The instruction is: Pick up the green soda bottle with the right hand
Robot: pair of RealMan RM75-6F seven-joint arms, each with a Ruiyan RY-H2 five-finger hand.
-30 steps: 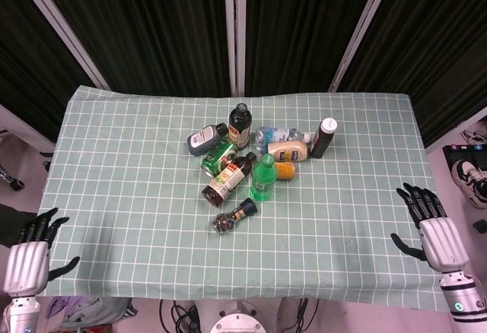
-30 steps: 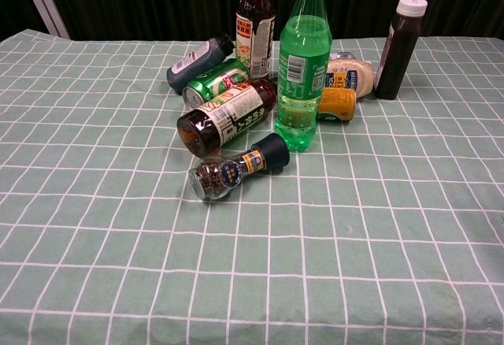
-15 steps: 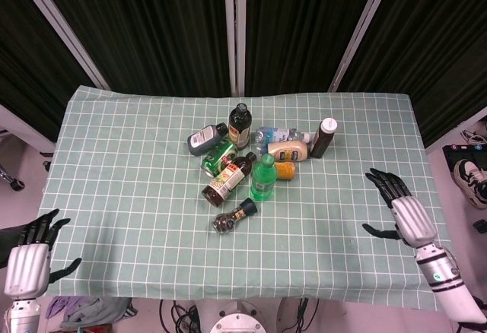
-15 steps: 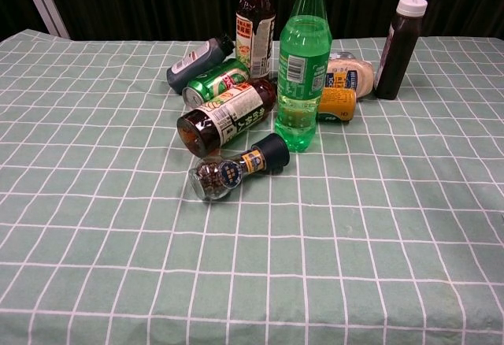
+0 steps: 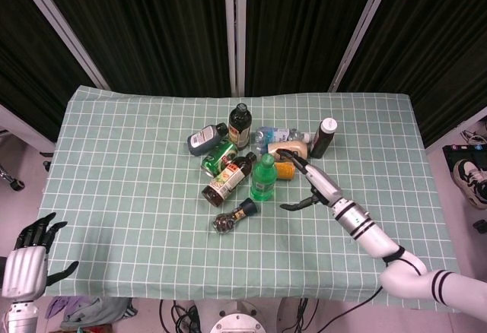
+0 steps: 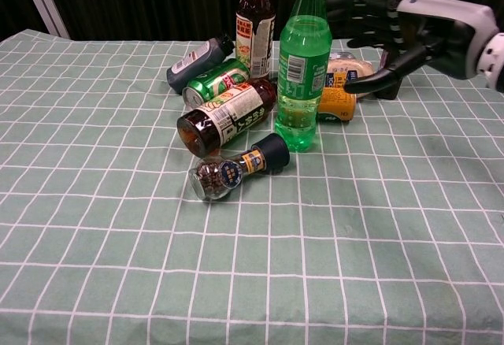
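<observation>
near the middle of the green checked tablecloth [image 5: 122, 158], the green soda bottle [image 5: 263, 179] stands upright with its green cap on, at the front edge of a cluster of bottles. my right hand [image 5: 310, 182] hovers just to its right, above the cloth, fingers [image 6: 364, 16] spread wide and thumb stretched out below them; it holds nothing and does not touch the bottle. in the chest view the hand sits level with the bottle's upper half, in front of the dark bottle with the white cap [image 5: 323, 137], which stands upright at the right end of the cluster.

touching or just beside the soda bottle on its left lies a brown sauce bottle [image 5: 227, 179] on its side, and behind that a green can [image 5: 218, 155], also lying down. a grey bottle [image 5: 204, 139] lies behind the can, and a tall dark bottle [image 5: 240, 126] stands upright at the back. an orange-yellow container [image 6: 335, 102] lies just right of the soda bottle, with a pale mayonnaise-type bottle [image 5: 288, 150] lying behind it. a small pepper grinder [image 5: 234, 216] lies on its side nearer to me, close in front of the soda bottle.

my left hand [image 5: 28, 255] is well apart from all this, off the near left corner of the table, fingers apart and holding nothing.
</observation>
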